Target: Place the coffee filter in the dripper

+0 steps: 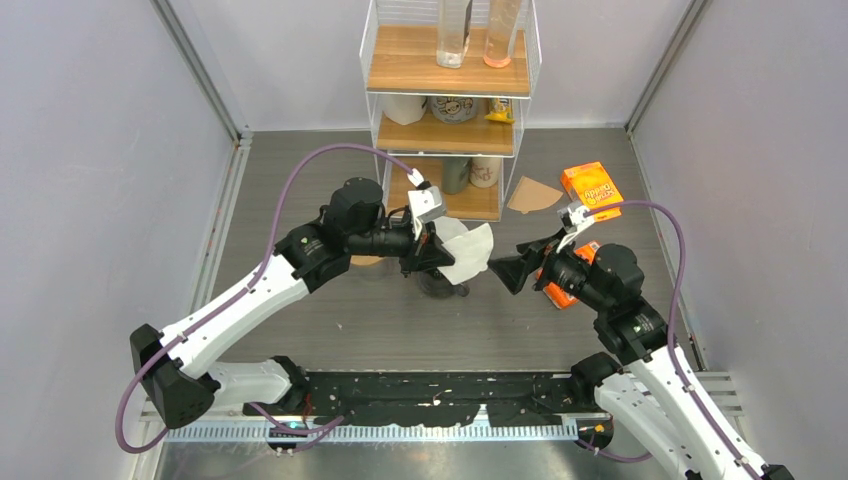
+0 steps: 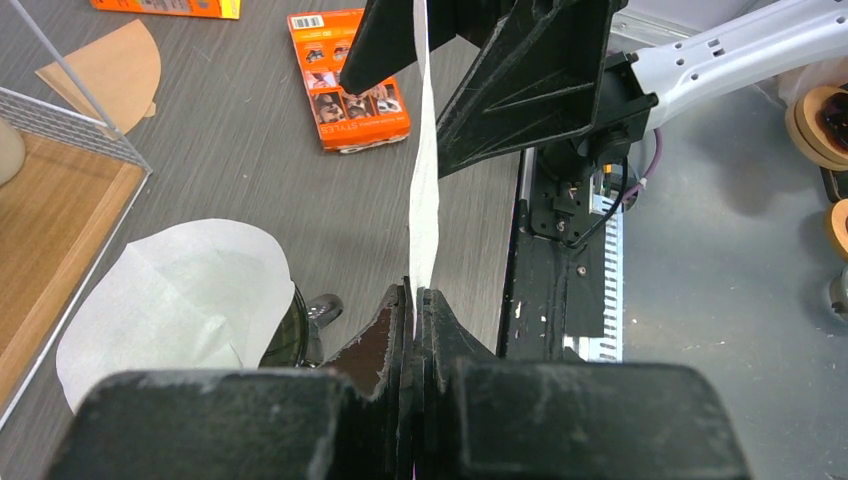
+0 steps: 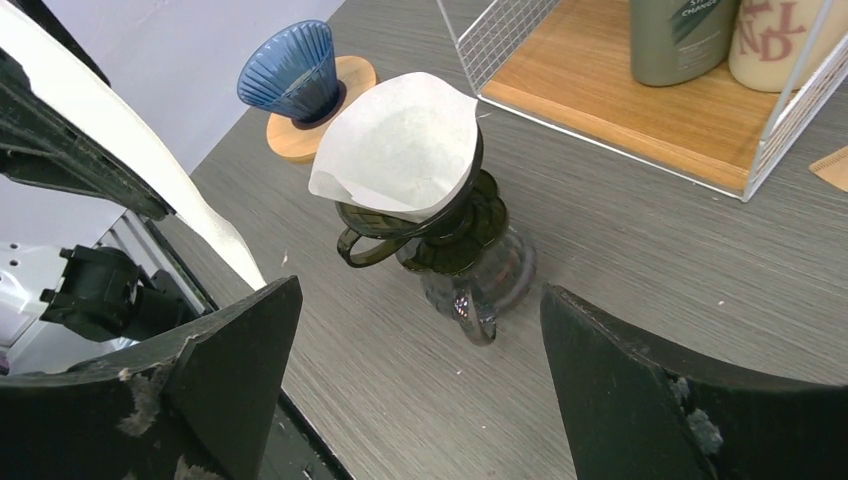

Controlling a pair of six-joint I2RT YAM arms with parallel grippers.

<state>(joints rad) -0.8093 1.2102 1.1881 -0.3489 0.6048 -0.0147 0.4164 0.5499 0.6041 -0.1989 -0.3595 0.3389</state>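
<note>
Grey wood-grain table (image 1: 330, 320) inside white walls, wire-and-wood shelf rack (image 1: 447, 100) at top centre of the overhead view. We see both arms reaching to mid-frame. The left arm (image 1: 250, 295) stretches in from lower left and the right arm (image 1: 640, 340) bends up from lower right, with the claws nearly nose to nose.

Dark glass dripper (image 3: 440, 225) sits on its server (image 3: 480, 275) at centre of the right wrist view. One white coffee filter (image 3: 400, 150) is in that dripper, opened into a cone. It rides high and leans toward the upper left, so we judge it not pressed down.

A second white filter sheet (image 2: 425, 200) is held up clear of the table. The left gripper (image 2: 415, 300) pinches it edge-on, jaws fully closed on its near edge. The right gripper (image 1: 510, 270) gapes at full width and holds nothing. In the left wrist view its fingers straddle the far end of that sheet, with no contact that we can see.

Our read is that placement is mostly done and seating the cone may be left. We cannot tell what the spare sheet is for. It may be an extra, or meant for the blue dripper (image 3: 290, 80) at upper left. An orange box (image 2: 350, 75) and a brown filter (image 2: 105, 65) lie apart, in the upper left of the left wrist view.
</note>
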